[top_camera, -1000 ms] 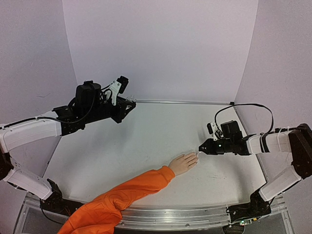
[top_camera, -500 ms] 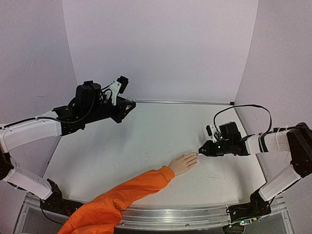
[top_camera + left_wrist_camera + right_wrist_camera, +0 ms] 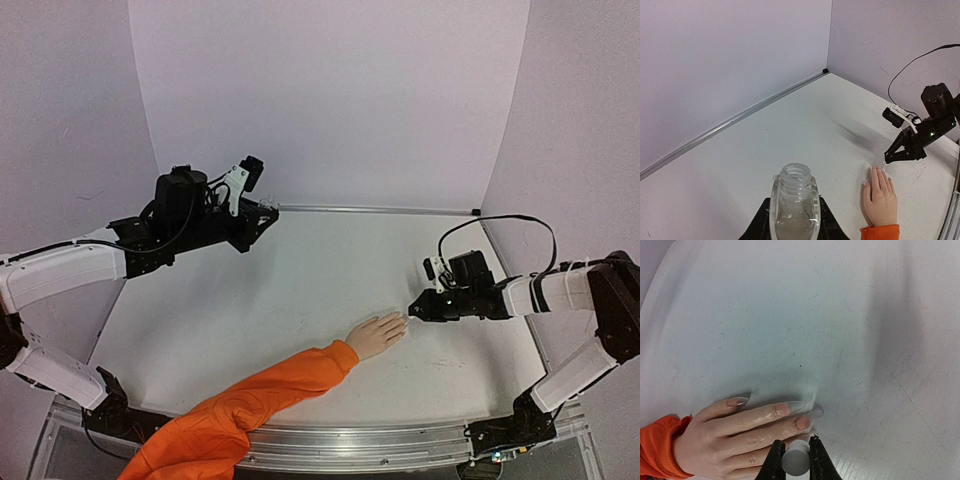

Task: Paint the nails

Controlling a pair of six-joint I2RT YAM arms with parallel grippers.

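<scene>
The pale peach mannequin hand with an orange sleeve lies palm down on the white table. Its long nails are skin-coloured with clear tips. My right gripper is shut on a small white round cap and sits just above the fingertips, at the lower fingers. In the top view it is right at the fingertips. My left gripper is raised at the back left, shut on a clear open-necked bottle. The hand also shows in the left wrist view.
Purple walls close the table at the back and both sides, with a metal strip along the back wall's foot. A metal rail runs along the front edge. A black cable loops over my right arm.
My right gripper has shifted very slightly at the fingertips, still holding the cap. The left arm and the mannequin hand have not moved.
</scene>
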